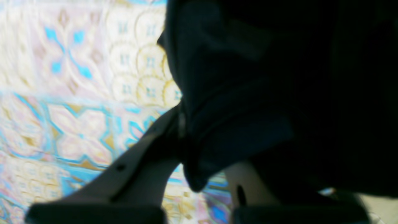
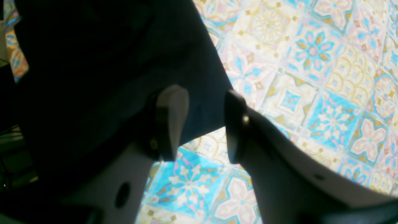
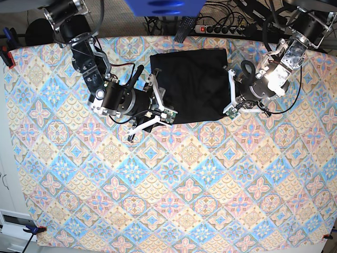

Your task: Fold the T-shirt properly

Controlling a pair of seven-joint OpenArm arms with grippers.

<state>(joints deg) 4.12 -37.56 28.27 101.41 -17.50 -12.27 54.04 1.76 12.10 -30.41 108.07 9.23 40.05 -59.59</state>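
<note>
The black T-shirt (image 3: 192,79) lies as a folded rectangle at the back middle of the table. My left gripper (image 3: 234,108) is at its near right corner. In the left wrist view a bunched fold of the T-shirt (image 1: 248,77) is pinched in the left gripper (image 1: 211,149), which is shut on it; one finger (image 1: 140,161) shows and the cloth mostly covers the other. My right gripper (image 3: 154,108) is at the shirt's near left edge. In the right wrist view the right gripper (image 2: 202,124) is open, with the T-shirt's (image 2: 108,62) edge running between its fingers (image 2: 172,118).
A patterned tablecloth (image 3: 168,184) covers the whole table. A power strip and cables (image 3: 210,26) lie at the near left corner. A blue object (image 3: 163,6) hangs at the top. A clamp (image 3: 6,55) grips the left edge.
</note>
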